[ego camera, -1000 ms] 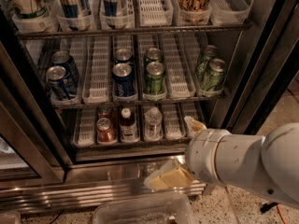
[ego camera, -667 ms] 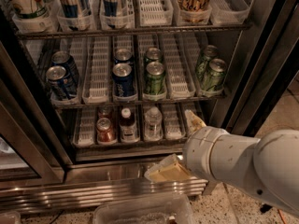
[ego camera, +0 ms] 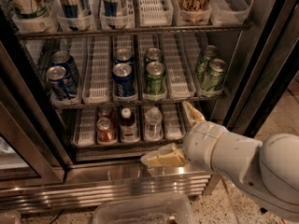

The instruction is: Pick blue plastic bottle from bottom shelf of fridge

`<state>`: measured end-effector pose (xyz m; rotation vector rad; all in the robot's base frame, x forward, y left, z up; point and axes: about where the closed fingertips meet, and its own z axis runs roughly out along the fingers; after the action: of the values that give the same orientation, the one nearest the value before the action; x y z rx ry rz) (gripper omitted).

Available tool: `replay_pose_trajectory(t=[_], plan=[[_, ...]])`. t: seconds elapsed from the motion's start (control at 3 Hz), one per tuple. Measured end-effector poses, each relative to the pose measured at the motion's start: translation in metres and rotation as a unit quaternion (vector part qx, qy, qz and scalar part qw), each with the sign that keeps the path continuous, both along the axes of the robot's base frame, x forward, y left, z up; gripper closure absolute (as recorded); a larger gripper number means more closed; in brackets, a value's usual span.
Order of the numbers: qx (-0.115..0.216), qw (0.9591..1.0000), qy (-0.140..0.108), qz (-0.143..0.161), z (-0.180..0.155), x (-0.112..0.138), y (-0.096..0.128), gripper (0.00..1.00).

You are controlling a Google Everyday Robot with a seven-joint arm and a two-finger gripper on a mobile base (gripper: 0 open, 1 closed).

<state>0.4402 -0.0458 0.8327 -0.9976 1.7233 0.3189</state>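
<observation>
The blue plastic bottle (ego camera: pixel 127 125), with a white cap and dark liquid, stands upright in the middle lane of the bottom shelf (ego camera: pixel 86 128) of the open fridge (ego camera: pixel 117 174). A red can (ego camera: pixel 106 130) stands to its left and a clear water bottle (ego camera: pixel 153 123) to its right. My gripper (ego camera: pixel 165 132) is in front of the shelf's right part, to the right of and slightly below the bottle, apart from it. It is open and empty, with one cream finger (ego camera: pixel 163 158) pointing left and the other (ego camera: pixel 192 112) pointing up.
The middle rack holds blue cans (ego camera: pixel 123 80) and green cans (ego camera: pixel 154 77). The top rack holds tall cans and cartons (ego camera: pixel 29 3). The black door frame (ego camera: pixel 264 73) stands at the right. A clear plastic bin (ego camera: pixel 140 211) sits on the floor below the steel base grille.
My gripper and forearm have shifted slightly toward the bottom shelf, staying at about the same height. The bottles and cans have not moved.
</observation>
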Motion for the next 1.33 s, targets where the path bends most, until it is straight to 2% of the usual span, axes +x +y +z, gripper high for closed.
replay_pose_trajectory(t=[0.33,0.67,1.0,1.33], plan=[[0.038,0.9982,-0.042,0.021,-0.013,0.006,0.000,0.00],[0.049,0.9966,-0.055,0.037,-0.030,0.009,-0.002,0.00],[0.049,0.9966,-0.055,0.037,-0.030,0.009,-0.002,0.00],[0.067,0.9953,-0.063,0.030,-0.035,0.014,0.005,0.00]])
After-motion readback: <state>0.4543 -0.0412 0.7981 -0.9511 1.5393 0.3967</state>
